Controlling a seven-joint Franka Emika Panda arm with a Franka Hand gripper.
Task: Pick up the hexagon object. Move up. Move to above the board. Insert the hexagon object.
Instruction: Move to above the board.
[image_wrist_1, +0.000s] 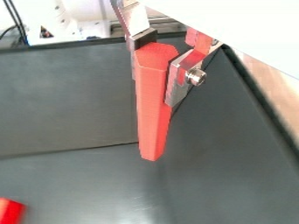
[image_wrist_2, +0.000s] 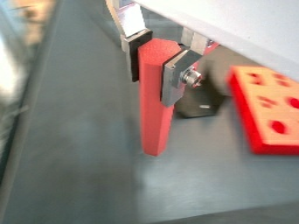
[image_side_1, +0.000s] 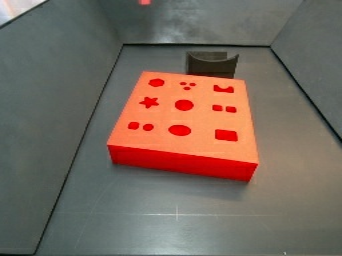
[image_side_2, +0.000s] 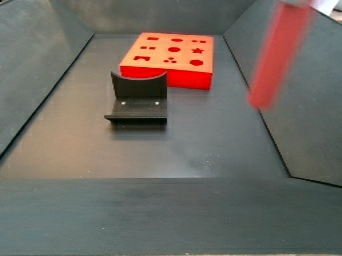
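Note:
My gripper is shut on the hexagon object, a long red rod with a six-sided end. In both wrist views the silver fingers clamp its upper end and the rod hangs straight down, clear of the dark floor. In a side view the rod shows as a blurred red bar high up near the bin wall, off to the side of the board. Another side view shows only its tip at the frame edge. The red-orange board with shape holes lies flat on the floor and also shows in a wrist view.
The dark fixture stands on the floor beside the board, seen too in a side view and behind the rod in a wrist view. Dark sloping bin walls enclose the floor.

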